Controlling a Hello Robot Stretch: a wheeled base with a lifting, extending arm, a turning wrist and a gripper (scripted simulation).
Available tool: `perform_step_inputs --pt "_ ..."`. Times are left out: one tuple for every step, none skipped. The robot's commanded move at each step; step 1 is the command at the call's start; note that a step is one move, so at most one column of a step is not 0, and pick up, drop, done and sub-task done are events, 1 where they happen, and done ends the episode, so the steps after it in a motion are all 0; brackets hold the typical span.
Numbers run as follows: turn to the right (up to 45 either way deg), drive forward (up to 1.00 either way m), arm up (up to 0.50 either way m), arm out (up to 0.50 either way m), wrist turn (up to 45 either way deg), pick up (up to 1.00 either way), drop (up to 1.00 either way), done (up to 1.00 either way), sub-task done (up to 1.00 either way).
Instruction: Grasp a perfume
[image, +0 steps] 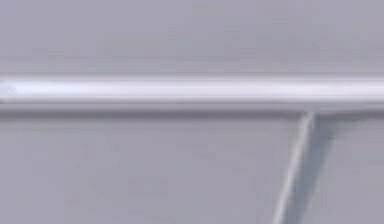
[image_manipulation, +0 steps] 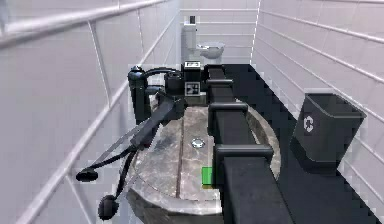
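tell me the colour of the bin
The bin is black with a white symbol; arm side view.

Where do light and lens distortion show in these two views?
Forward view: a bright streak of light runs along the pale rail. Arm side view: lines on the tiled wall lean at the left, only in the picture; the stone counter gleams faintly.

Grey stone basin (image_manipulation: 158, 172) — small green thing (image_manipulation: 207, 177) on it
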Motion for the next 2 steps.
perform_step_inputs --pt "0.0 0.00 0.00 0.00 45.0 0.00 0.00 0.00 0.00" --pt "0.0 0.00 0.00 0.00 45.0 0.00 0.00 0.00 0.00"
